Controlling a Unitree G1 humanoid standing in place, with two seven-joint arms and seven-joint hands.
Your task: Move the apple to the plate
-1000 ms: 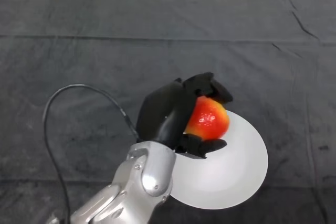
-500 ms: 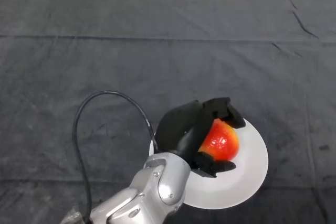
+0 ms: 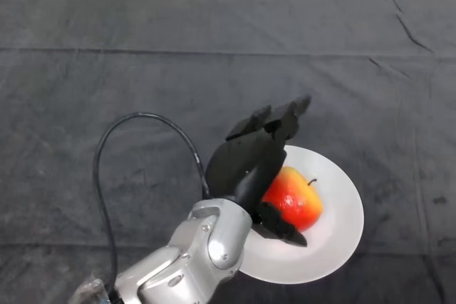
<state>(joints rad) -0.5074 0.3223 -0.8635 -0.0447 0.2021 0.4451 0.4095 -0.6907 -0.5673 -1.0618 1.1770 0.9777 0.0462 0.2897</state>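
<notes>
Apple (image 3: 293,197) sits on white plate (image 3: 335,236) at near edge of the dark cloth (image 3: 107,90), left hand (image 3: 246,165) just beside its left side with fingers (image 3: 281,120) released and straight, thumb (image 3: 283,227) stretched under apple's near side, nothing else around.

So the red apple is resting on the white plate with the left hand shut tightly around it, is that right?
Not quite. The head view shows the apple resting on the white plate, but the left hand is open, its fingers straightened above the fruit rather than curled round it.
</notes>
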